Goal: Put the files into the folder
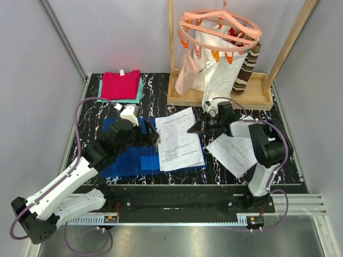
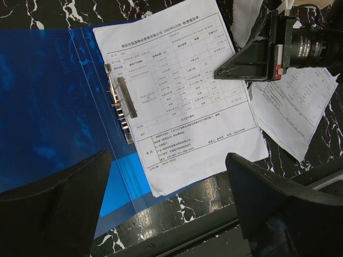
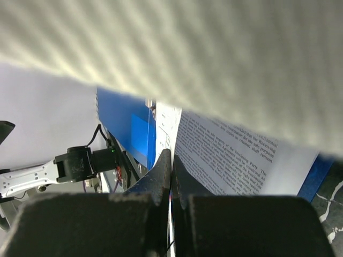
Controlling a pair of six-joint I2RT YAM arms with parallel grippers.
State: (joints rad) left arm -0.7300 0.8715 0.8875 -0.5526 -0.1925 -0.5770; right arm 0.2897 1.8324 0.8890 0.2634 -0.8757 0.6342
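Note:
The blue folder (image 1: 123, 159) lies open on the black marble table, with its metal clip (image 2: 122, 101) at the spine. A stack of printed white files (image 1: 179, 140) lies on the folder's right half and also shows in the left wrist view (image 2: 182, 96). My left gripper (image 1: 153, 135) is open and empty above the folder's spine, its fingers (image 2: 284, 203) wide apart. My right gripper (image 1: 193, 127) is at the stack's far right edge, shut on a thin sheet (image 3: 230, 160). Its tip shows in the left wrist view (image 2: 220, 74). The folder shows behind it (image 3: 120, 126).
More loose printed sheets (image 1: 233, 154) lie to the right of the folder, beside the right arm. A red cloth on a teal one (image 1: 120, 84) is at the back left. A wooden rack (image 1: 220, 97) with a pink peg hanger (image 1: 220, 27) and garments stands at the back right.

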